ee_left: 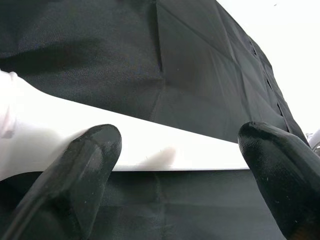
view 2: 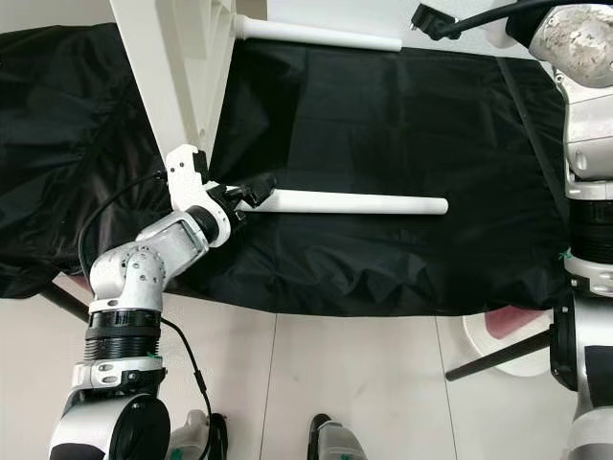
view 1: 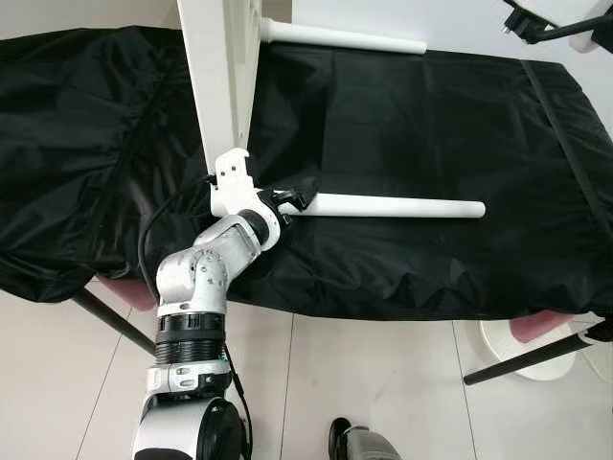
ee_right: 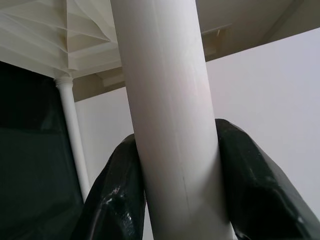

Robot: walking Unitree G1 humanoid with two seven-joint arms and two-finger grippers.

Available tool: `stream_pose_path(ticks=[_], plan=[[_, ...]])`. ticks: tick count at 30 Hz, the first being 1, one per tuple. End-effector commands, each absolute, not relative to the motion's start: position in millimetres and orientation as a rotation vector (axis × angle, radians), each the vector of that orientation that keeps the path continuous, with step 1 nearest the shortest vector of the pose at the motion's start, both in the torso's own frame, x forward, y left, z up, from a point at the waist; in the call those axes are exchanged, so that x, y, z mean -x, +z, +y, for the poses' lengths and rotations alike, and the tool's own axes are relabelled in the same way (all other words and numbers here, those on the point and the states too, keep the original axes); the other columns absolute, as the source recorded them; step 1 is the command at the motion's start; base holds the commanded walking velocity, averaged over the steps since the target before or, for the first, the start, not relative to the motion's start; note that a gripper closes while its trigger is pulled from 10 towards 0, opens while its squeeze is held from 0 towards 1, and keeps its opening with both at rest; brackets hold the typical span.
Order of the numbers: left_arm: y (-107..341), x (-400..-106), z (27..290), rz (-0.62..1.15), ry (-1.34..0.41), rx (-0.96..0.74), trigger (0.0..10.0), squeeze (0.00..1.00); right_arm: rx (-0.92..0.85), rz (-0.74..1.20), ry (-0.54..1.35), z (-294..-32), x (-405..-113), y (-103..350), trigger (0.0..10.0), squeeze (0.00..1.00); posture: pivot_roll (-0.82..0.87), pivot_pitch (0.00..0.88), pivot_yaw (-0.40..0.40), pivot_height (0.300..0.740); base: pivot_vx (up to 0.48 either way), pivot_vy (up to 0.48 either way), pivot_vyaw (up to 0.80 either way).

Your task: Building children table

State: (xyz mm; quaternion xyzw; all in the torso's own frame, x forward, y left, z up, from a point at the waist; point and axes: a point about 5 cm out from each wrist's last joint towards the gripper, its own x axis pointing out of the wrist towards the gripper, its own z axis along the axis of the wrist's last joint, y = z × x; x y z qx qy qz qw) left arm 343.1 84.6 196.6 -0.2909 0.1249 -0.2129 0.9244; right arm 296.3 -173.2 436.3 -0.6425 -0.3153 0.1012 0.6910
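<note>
On my left, a white tabletop panel (view 1: 220, 77) stands on its edge on the black cloth (view 1: 402, 125) that covers the worktop, rising out of the top of my head views. One white leg (view 1: 345, 38) sticks out sideways from its far part, toward my right, above the cloth.

My left pincer (view 1: 292, 199) sits just beside the panel's lower end, at the near end of a second white table leg (view 1: 397, 207). That leg runs level toward my right, lying on or just above the cloth, and its free end is well short of the cloth's right edge. In my left wrist view the two black fingers (ee_left: 80, 165) stand apart, one to each side along the white leg (ee_left: 150, 145), with the leg crossing between them. My left pincer is open, and I cannot tell whether either pad touches the leg.

Far right, my right arm (view 2: 589, 144) is raised, and my right pincer (view 2: 431, 21) is up at the far edge of the worktop. My right wrist view shows it clamped on a white round leg (ee_right: 170, 115), one finger (ee_right: 117, 195) pressed against each side.

Under the worktop's right end a dark metal leg (view 1: 527, 359) slants down to the pale tiled floor (view 1: 374, 383).
</note>
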Motion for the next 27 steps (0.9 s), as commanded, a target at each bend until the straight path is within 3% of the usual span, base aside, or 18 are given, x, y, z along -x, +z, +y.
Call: stream_pose_path(ticks=[1,13,19,23,27], plan=[[95,-317,105,0.726,0.077,0.557,10.0,0.00,1.406,-0.744,0.203,-175,-292,444,10.0,0.00,0.03,0.223,0.039,0.740,0.000,0.000,0.00],[78,-297,123,0.784,0.157,0.573,10.0,0.00,1.411,-0.742,0.200,-175,-294,444,10.0,0.00,0.04,0.218,0.040,0.740,0.000,0.000,0.00],[81,-286,123,0.796,0.118,0.554,10.0,0.00,1.415,-0.744,0.198,-175,-296,443,10.0,0.00,0.05,0.210,0.038,0.740,0.000,0.000,0.00],[83,-275,122,0.781,0.002,0.529,10.0,0.00,1.416,-0.751,0.198,-174,-298,442,10.0,0.00,0.05,0.201,0.031,0.740,0.000,0.000,0.00],[82,-276,123,0.779,0.015,0.525,10.0,0.00,1.416,-0.755,0.198,-174,-299,443,10.0,0.00,0.06,0.194,0.024,0.740,0.000,0.000,0.00]])
